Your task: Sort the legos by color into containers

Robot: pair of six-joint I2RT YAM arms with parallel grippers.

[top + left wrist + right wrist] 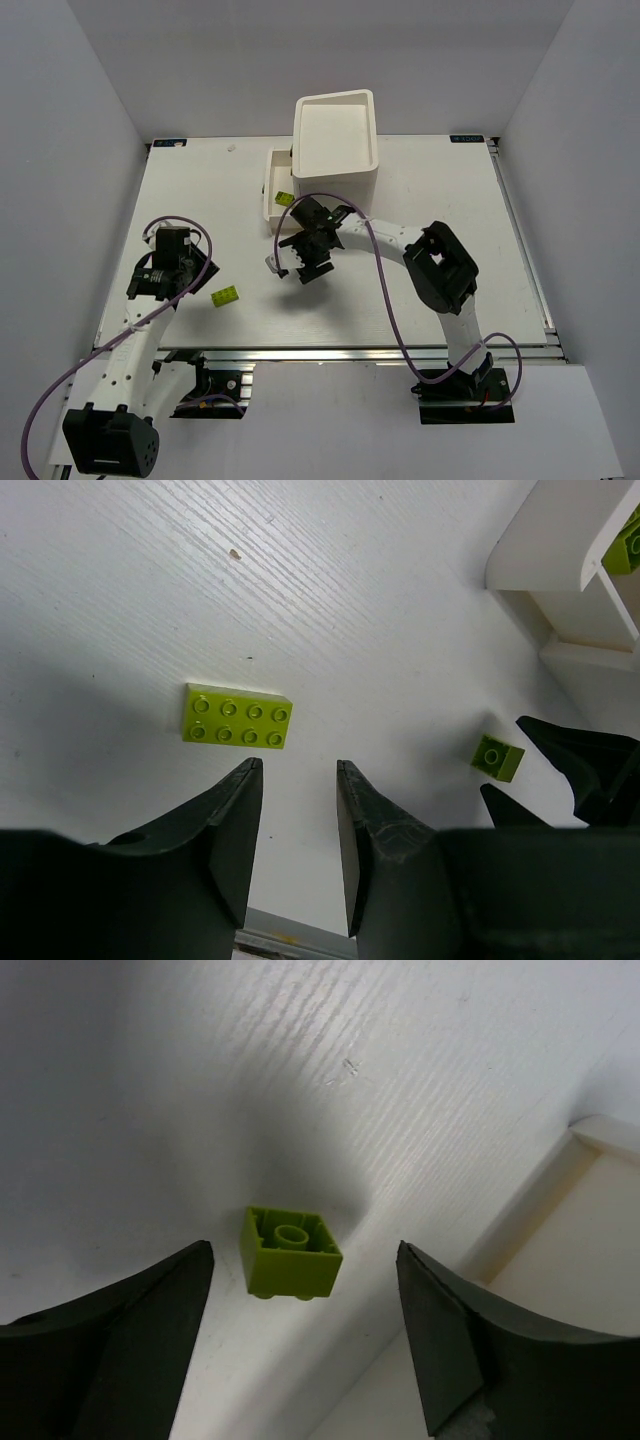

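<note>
The right jaws stand wide apart, released, and the small lime brick [290, 1252] is between them, upside down, touching neither side. Whether it rests on the worktop [450, 220] or is just above it, I cannot tell. Just beside these jaws runs the rim of the pulled-out drawer [268, 188] of the white cabinet [337, 140]; one more lime brick [284, 198] lies inside it. The left jaws are partly opened and grasp nothing. The long lime brick [238, 716] lies flat, studs up, a little ahead of their tips and more toward the left one, not touching. Open worktop surrounds this brick, and the near edge is close behind the left jaws
</note>
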